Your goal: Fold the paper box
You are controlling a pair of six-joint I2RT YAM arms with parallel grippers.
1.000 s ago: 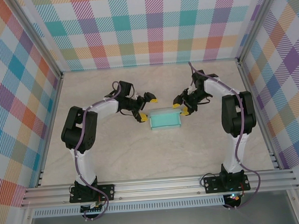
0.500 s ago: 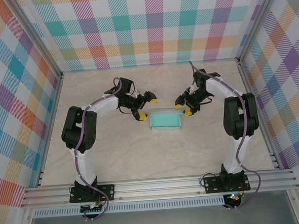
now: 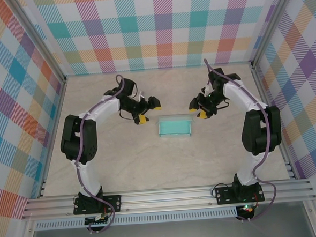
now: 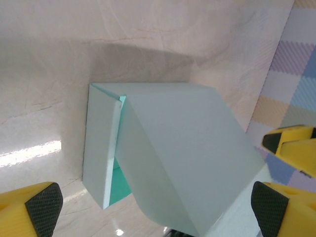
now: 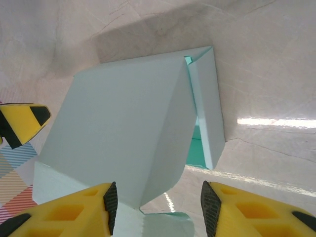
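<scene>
The paper box (image 3: 175,126) lies mid-table, a pale mint rectangular box with its lid flap slanting over it and a darker teal inside showing at the ends. My left gripper (image 3: 149,111) hovers just off the box's far-left corner, open and apart from it. My right gripper (image 3: 197,109) hovers off the far-right corner, jaws apart with nothing clamped. In the left wrist view the box (image 4: 177,148) lies ahead of the wide-open left gripper (image 4: 157,210). Seen from the right wrist, the box (image 5: 123,133) slopes in front of the right gripper (image 5: 159,206), a rounded flap edge hanging loose between its pads.
The beige marbled tabletop (image 3: 123,163) is walled by plaid panels (image 3: 158,27) at the back and both sides. An aluminium rail (image 3: 168,196) runs along the near edge by the arm bases. The right gripper's yellow finger (image 4: 291,145) shows past the box in the left wrist view.
Both grippers have backed away from the box's ends, the left toward the far left, the right toward the far right. The box has stayed in place.
</scene>
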